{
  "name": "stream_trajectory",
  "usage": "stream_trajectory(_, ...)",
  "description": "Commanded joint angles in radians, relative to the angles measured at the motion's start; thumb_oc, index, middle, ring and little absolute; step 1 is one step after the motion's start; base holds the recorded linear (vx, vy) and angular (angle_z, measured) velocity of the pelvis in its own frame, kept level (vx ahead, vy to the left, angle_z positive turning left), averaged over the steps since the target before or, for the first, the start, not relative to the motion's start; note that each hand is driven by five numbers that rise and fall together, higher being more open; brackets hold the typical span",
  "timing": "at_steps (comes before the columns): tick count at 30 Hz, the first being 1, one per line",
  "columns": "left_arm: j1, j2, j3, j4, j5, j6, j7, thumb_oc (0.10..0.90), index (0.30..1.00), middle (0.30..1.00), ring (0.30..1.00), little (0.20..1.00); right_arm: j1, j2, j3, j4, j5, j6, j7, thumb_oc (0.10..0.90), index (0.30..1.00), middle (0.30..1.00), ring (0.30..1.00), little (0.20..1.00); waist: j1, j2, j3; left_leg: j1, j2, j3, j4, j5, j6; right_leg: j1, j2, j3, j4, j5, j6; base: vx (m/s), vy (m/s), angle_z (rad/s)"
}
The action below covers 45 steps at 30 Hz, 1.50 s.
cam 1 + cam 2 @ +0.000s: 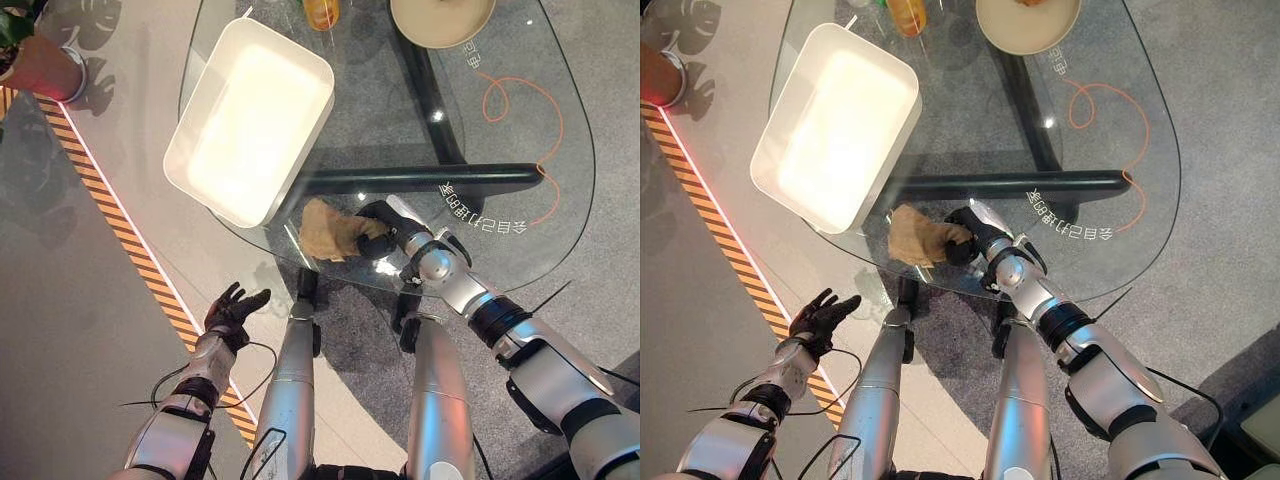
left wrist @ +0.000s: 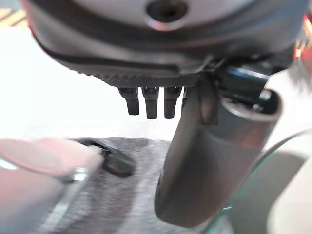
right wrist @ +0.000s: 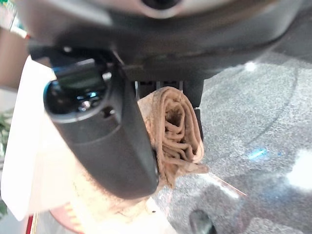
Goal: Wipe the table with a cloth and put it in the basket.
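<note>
Cloth (image 1: 330, 232), tan and bunched, lies on the glass surface (image 1: 520, 190) near its front edge, just beside the near corner of the white basket (image 1: 250, 120). The right hand (image 1: 378, 232) has its fingers and thumb curled round the cloth, and the right wrist view shows the folds pinched between them. The left hand (image 1: 232, 306) hangs off the surface at the left, over the floor, its fingers spread and holding nothing. A tan plate (image 1: 442, 20) and an orange bottle (image 1: 321, 12) stand at the far edge.
</note>
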Motion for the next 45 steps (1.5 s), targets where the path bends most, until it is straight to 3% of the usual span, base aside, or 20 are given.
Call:
stream_trajectory(1, 0.046, 0.044, 0.074, -0.065, -0.099, -0.144, 0.073, 0.8, 0.9, 0.9, 0.9, 0.9, -0.04, 0.019, -0.102, -0.132, 0.086, -0.101, -0.098, 0.1, 0.3, 0.3, 0.3, 0.2, 0.002, -0.007, -0.023, -0.003, -0.084, 0.1, 0.113, -0.094, 0.117, 0.048, 0.054, 0.004, -0.12, 0.074, -0.014, 0.0, 0.0, 0.0)
stream_trajectory(6, 0.012, 0.064, 0.11, -0.236, -0.151, -0.3, 0.128, 0.8, 0.9, 0.9, 0.9, 0.9, 0.007, 0.028, -0.189, -0.219, 0.123, -0.131, -0.194, 0.1, 0.3, 0.3, 0.3, 0.2, 0.001, -0.012, -0.023, -0.014, -0.085, 0.089, 0.117, -0.095, 0.124, 0.035, 0.06, 0.005, -0.1, 0.069, -0.012, 0.0, 0.0, 0.0)
stream_trajectory(14, -0.047, 0.104, 0.157, -0.38, -0.226, -0.421, 0.104, 0.8, 0.9, 0.9, 0.9, 0.9, 0.061, 0.027, -0.25, -0.339, 0.115, -0.158, -0.244, 0.1, 0.3, 0.3, 0.3, 0.2, -0.013, -0.023, -0.023, -0.018, -0.08, 0.092, 0.118, -0.102, 0.126, 0.032, 0.063, 0.007, -0.1, 0.065, -0.009, 0.0, 0.0, 0.0)
stream_trajectory(22, -0.057, 0.082, 0.179, -0.548, -0.176, -0.486, 0.049, 0.8, 0.9, 0.9, 0.9, 0.9, 0.133, 0.036, -0.328, -0.487, 0.09, -0.191, -0.254, 0.1, 0.3, 0.3, 0.3, 0.2, -0.03, -0.029, -0.023, -0.016, -0.08, 0.097, 0.119, -0.113, 0.127, 0.033, 0.067, 0.015, -0.103, 0.062, -0.006, 0.0, 0.0, 0.0)
stream_trajectory(36, -0.017, 0.003, 0.155, -0.808, -0.117, -0.445, -0.075, 0.8, 0.9, 0.9, 0.9, 0.9, 0.195, 0.071, -0.406, -0.668, 0.03, -0.272, -0.205, 0.1, 0.3, 0.3, 0.3, 0.2, -0.038, -0.033, -0.023, -0.016, -0.082, 0.101, 0.131, -0.13, 0.134, 0.037, 0.065, 0.021, -0.104, 0.067, 0.001, 0.0, 0.0, 0.0)
stream_trajectory(45, -0.007, 0.011, 0.127, -0.896, -0.134, -0.326, -0.167, 0.8, 0.9, 0.9, 0.9, 0.9, 0.213, 0.082, -0.416, -0.763, 0.049, -0.304, -0.136, 0.1, 0.3, 0.3, 0.3, 0.2, -0.045, -0.038, -0.023, -0.005, -0.081, 0.109, 0.131, -0.134, 0.135, 0.054, 0.066, 0.021, -0.116, 0.073, 0.003, 0.0, 0.0, 0.0)
